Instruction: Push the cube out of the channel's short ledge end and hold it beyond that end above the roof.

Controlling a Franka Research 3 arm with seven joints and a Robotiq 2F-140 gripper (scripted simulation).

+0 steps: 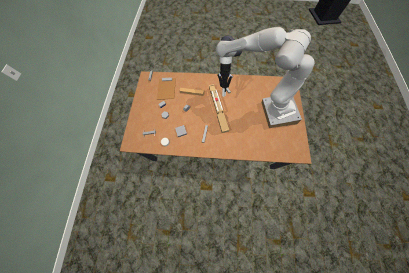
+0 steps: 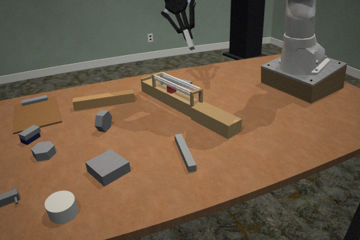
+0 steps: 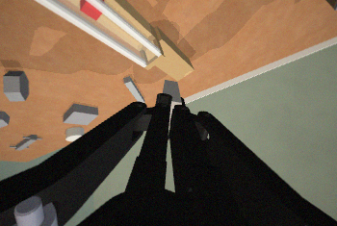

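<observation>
The wooden channel (image 1: 220,110) (image 2: 162,93) (image 3: 126,26) lies across the middle of the table, roofed by two grey rails. A small red cube (image 1: 216,99) (image 2: 171,89) (image 3: 90,9) sits inside it, about midway along. A solid wooden block (image 1: 223,122) (image 2: 216,116) extends the channel at its near end. My gripper (image 1: 224,92) (image 2: 190,44) (image 3: 168,90) is shut with nothing between the fingers. It hangs well above the table, behind the channel's far end and slightly to the right of it, pointing down at a slant.
A loose wooden bar (image 1: 191,91) (image 2: 103,100), a flat board (image 1: 165,89) (image 2: 36,113), a grey stick (image 1: 204,133) (image 2: 185,152), a grey square block (image 1: 180,130) (image 2: 107,166), a white cylinder (image 1: 164,141) (image 2: 60,206) and hexagonal pieces (image 2: 102,120) lie left of the channel. The robot base (image 2: 302,77) stands at the right.
</observation>
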